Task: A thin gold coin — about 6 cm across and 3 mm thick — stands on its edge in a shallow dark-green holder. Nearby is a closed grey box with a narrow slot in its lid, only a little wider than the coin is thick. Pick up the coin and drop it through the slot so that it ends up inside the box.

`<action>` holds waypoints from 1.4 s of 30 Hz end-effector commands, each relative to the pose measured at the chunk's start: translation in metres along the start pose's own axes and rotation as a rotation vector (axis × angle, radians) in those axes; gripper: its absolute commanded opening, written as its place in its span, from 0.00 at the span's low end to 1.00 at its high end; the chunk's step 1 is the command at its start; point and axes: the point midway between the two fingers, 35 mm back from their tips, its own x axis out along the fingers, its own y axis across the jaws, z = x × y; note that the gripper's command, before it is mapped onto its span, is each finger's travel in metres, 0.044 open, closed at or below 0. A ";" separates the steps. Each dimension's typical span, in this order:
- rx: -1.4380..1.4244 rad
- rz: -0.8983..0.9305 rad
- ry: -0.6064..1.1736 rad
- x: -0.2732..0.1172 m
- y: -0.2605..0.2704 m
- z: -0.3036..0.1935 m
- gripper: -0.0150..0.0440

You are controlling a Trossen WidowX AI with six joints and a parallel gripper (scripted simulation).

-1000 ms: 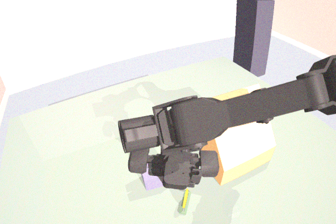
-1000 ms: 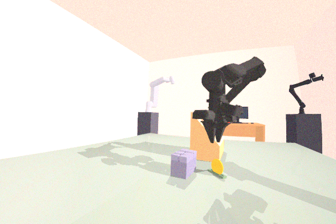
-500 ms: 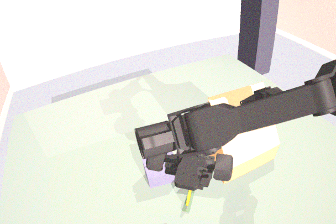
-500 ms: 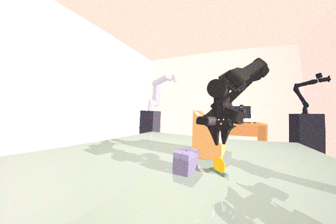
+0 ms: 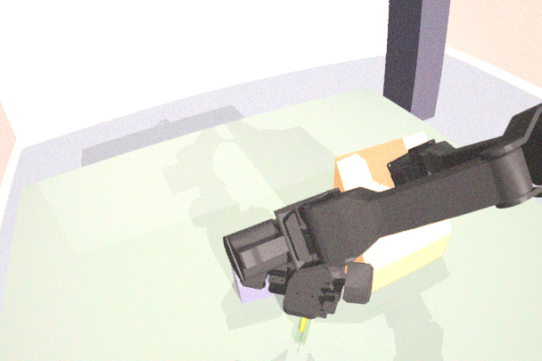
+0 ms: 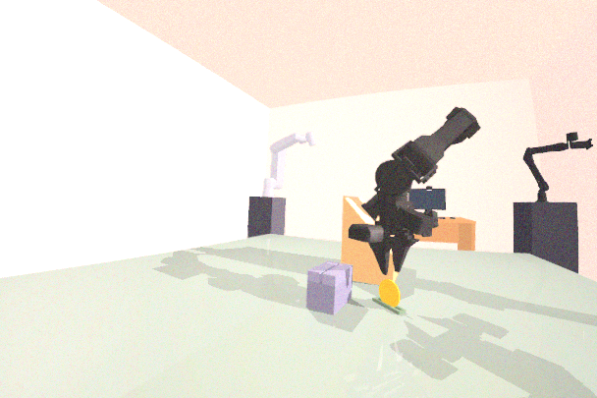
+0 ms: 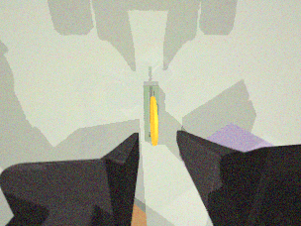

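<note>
Currently: one coin [image 7: 153,120] upright in one holder [image 7: 147,94] | one box [image 6: 329,287] | claw [image 7: 156,145] part-open above coin, grasping nothing

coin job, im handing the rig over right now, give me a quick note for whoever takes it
Gripper: part open, holding nothing, pointing down just above the coin, fingers either side of its line in the wrist view.
Coin: standing on edge in the green holder, not gripped.
Grey box: on the table beside the holder, closed, slot in the lid facing up.
Done: approach and rough alignment over the coin.
Left: lower, pinch the coin faces, lift it out, carry it over the box, line the edge up with the slot, release.
</note>
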 end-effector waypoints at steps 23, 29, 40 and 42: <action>0.010 0.002 0.001 0.043 -0.002 -0.001 0.53; 0.010 0.003 -0.001 0.052 -0.001 -0.002 0.53; 0.011 0.004 -0.002 0.060 0.000 -0.002 0.35; 0.011 0.004 -0.002 0.060 0.000 -0.002 0.26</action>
